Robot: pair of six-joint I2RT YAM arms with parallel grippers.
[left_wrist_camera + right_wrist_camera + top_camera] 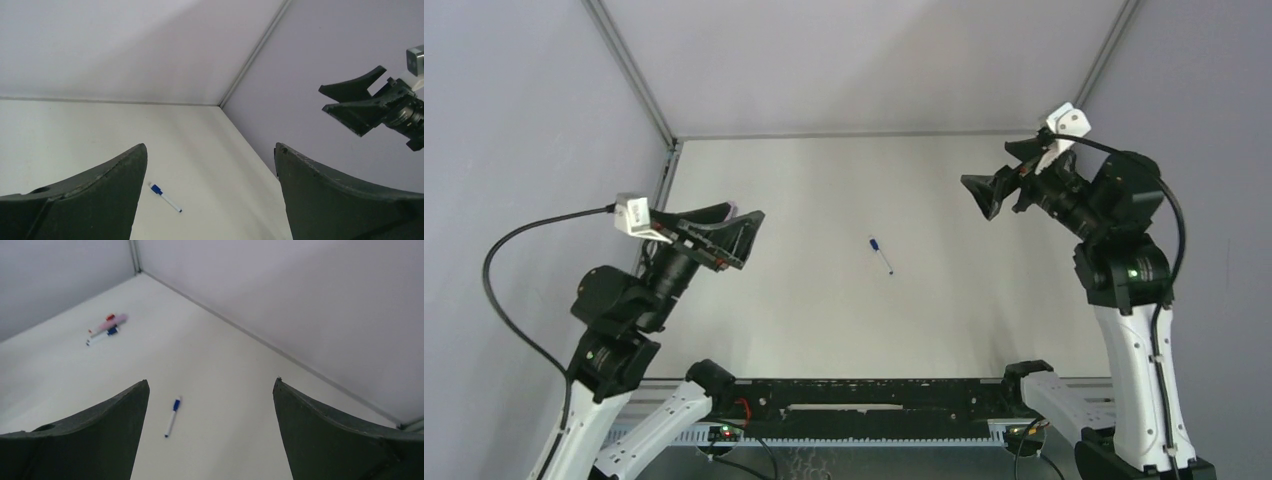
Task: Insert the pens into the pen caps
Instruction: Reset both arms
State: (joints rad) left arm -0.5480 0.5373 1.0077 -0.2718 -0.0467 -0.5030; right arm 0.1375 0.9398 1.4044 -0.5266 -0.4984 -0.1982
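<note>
The pen (881, 255) lies flat by itself near the middle of the table (804, 190), between the two arms and well apart from both. It is thin and straight, with a white body, a blue part near one end and a tiny dark tip at the other. It looks like hard, smooth plastic, so I think it is very light, stiff and a bit slippery. It is round too, so it may roll if it gets a push from the side. The best place to grab it looks like the middle of the white body, squeezing across it from above, so both ends stay free. I cannot tell if the blue part is a cap that is on. The right wrist view shows a small pile (106, 329) far off, near a corner of the table. In it are a thick pink marker (116, 321), a little red thing (110, 316), a blue bit and a white stick, all touching or just beside each other. They are blurry, so I cannot tell which are pens and which are caps. A short cap would be easy to flick away, I think. The left claw (746, 238) hangs in the air, wide open, with nothing in it. The right claw (996, 172) is the same, wide open with nothing in it. Their fingers (100, 440) are dark, broad, curved and dull. The table is plain white and smooth.
</note>
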